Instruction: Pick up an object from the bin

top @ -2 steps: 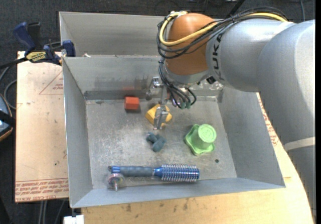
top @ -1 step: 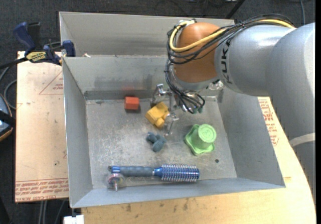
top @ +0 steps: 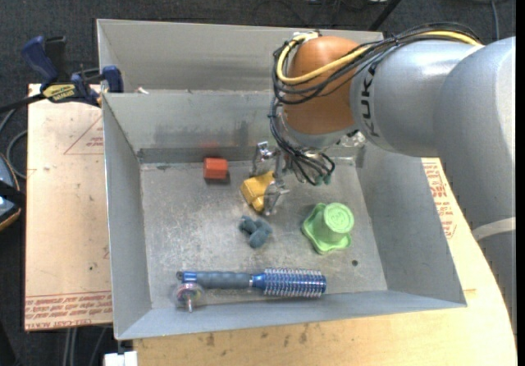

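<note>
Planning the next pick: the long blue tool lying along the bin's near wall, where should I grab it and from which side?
Take the blue tool at its smooth narrow shaft, between the end cap and the thick bristled head. Come straight down from above, closing across its width: it lies flat along the near wall, which probably rules out a side approach.

Item: one silver-grey rounded metal arm [top: 443, 102], seven-joint, entering over the right edge of the grey metal bin [top: 123, 192] and bending down toward its back half. Wrist carries an orange domed cover [top: 324, 85] looped with yellow and black cables [top: 287, 61]. Below it, a two-finger metal gripper [top: 271, 188], pointing down, low over the middle of the bin floor.
</note>
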{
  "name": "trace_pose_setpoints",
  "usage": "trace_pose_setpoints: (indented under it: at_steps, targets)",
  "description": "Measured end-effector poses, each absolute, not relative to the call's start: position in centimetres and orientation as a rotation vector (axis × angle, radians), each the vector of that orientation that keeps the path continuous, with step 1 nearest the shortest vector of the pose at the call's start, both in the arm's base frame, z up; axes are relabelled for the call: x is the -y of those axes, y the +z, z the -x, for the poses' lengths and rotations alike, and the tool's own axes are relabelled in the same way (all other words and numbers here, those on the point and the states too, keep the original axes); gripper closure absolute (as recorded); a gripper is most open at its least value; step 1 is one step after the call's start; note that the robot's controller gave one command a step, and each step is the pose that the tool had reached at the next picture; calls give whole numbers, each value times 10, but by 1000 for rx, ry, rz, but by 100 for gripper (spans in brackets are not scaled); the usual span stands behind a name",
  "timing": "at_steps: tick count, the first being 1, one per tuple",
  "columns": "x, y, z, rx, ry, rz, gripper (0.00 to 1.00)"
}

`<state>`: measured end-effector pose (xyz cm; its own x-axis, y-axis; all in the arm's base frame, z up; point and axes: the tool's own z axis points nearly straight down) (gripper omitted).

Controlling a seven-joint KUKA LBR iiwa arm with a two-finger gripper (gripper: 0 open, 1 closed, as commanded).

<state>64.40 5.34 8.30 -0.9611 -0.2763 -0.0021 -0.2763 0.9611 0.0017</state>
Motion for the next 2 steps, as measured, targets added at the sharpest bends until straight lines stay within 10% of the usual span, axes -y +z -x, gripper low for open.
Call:
trace_pose_setpoints:
  at_steps: [1, 2]
  targets:
    - [-56, 193, -649, -3094, 0, 464, 100]
    - [-58, 240, -653, -3097, 1, 461, 100]
